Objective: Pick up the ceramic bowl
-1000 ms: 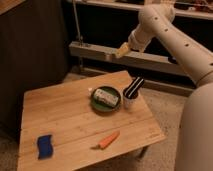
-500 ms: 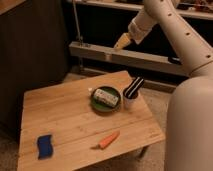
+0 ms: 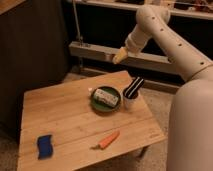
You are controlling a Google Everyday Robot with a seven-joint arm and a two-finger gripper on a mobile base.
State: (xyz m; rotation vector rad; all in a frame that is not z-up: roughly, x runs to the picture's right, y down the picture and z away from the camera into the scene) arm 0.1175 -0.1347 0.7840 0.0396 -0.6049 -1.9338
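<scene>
The ceramic bowl [image 3: 102,107] sits mid-frame on the wooden table [image 3: 60,115], just left of a white cup [image 3: 128,103]. It's dark green, shallow and glossy, with a white packet [image 3: 106,96] inside. Probably heavy-ish, rigid, slick and chippable, so I'd pinch the bare left rim. The gripper [image 3: 120,56] hangs above it, upper middle, fingers apart and empty.

We see a matt, grainy wooden table [image 3: 65,115], a glossy dark-green glazed ceramic bowl [image 3: 100,106] and a smooth white arm [image 3: 170,39]. Its yellowish matt gripper [image 3: 120,56] hangs at the bowl's twelve o'clock.
</scene>
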